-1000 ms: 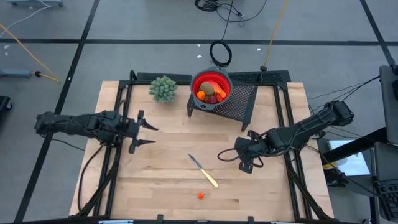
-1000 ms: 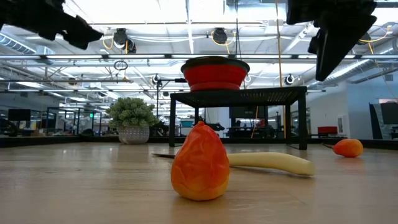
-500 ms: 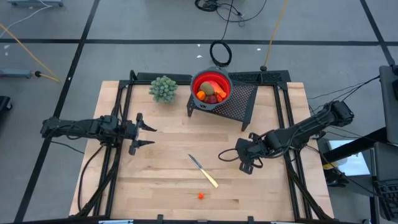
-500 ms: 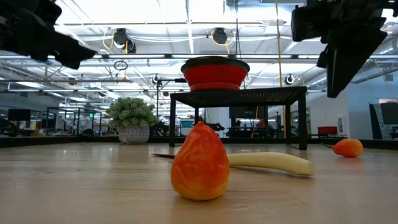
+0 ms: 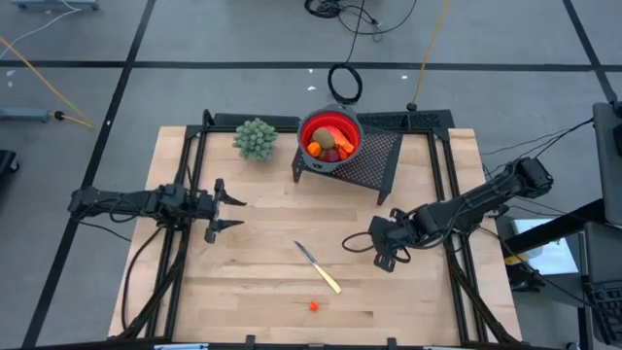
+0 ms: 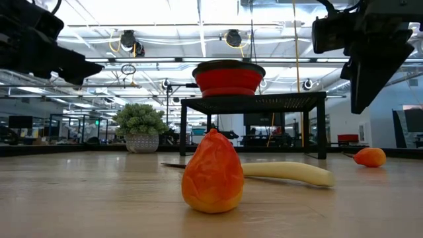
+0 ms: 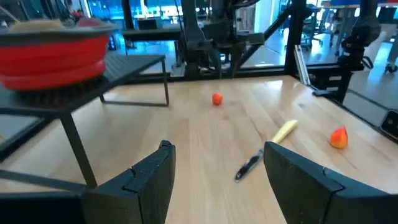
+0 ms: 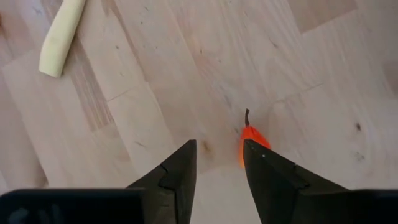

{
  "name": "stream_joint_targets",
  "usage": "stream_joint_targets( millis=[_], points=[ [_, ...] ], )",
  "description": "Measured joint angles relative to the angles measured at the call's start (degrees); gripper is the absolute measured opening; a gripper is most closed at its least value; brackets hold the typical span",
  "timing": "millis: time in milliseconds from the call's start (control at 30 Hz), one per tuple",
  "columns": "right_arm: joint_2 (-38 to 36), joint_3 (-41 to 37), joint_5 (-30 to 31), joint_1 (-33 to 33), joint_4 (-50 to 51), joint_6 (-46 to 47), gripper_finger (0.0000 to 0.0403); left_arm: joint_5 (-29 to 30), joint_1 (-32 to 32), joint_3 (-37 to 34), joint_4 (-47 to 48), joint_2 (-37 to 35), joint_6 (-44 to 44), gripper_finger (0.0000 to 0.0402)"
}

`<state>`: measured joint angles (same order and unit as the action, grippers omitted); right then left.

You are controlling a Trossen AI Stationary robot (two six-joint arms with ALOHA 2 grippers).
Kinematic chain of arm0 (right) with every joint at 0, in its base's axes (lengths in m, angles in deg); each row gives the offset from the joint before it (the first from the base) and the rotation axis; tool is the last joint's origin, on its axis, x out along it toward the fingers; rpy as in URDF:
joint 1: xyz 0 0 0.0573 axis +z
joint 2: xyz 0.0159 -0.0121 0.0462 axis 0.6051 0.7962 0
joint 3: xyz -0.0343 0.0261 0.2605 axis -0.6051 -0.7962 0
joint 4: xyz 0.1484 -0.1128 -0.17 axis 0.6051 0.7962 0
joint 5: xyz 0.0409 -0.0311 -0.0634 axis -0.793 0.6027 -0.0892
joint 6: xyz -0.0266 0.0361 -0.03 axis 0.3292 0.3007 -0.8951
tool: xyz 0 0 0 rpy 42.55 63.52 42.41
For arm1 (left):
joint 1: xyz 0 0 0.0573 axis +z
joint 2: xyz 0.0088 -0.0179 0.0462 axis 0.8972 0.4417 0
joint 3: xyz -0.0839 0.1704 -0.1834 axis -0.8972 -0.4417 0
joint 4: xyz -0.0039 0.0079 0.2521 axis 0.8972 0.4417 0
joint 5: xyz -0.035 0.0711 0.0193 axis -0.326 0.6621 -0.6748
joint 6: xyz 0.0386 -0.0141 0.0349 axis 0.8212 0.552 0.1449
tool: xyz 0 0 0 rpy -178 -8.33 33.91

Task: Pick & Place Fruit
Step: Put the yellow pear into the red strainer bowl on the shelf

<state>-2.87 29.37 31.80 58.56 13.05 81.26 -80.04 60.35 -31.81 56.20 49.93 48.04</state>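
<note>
A red bowl (image 5: 330,136) with a grey rim holds several fruit pieces and stands on a black rack (image 5: 374,160). One orange piece (image 5: 314,305) lies on the table near its near edge, large in the low view (image 6: 213,173). A tiny stemmed orange bit (image 8: 250,138) lies right below my right gripper (image 8: 219,171), beside one fingertip. That gripper (image 5: 379,251) is open and points down at the table, touching nothing. My left gripper (image 5: 225,213) is open and hovers left of centre (image 7: 217,180).
A slim knife (image 5: 319,266) with a pale handle (image 6: 285,173) lies between the grippers and the near orange piece. A small green plant (image 5: 256,138) stands at the far edge, left of the bowl. Bare wood lies around the knife.
In the low view my left gripper has sunk a little toward the table. My right gripper has shifted a little toward the table's right and slightly down. Nothing on the table has moved.
</note>
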Motion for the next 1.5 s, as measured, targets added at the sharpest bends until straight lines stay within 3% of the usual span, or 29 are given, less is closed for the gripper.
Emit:
stream_joint_targets(
  millis=[467,1233,1500],
  points=[
    [0.00,0.00,0.07,-4.42,0.31,-1.03,0.0128,-0.07,0.00,0.00,-0.76,0.02,-2.32,0.0244],
    [0.00,-0.55,-0.09,-4.50,1.19,-1.01,0.0128,-0.02,0.00,0.00,-1.78,0.04,-3.26,0.0244],
    [0.00,-5.37,-1.59,-4.48,-3.08,0.32,0.0128,2.01,0.00,0.00,-1.78,0.05,3.54,0.0244]
  ],
)
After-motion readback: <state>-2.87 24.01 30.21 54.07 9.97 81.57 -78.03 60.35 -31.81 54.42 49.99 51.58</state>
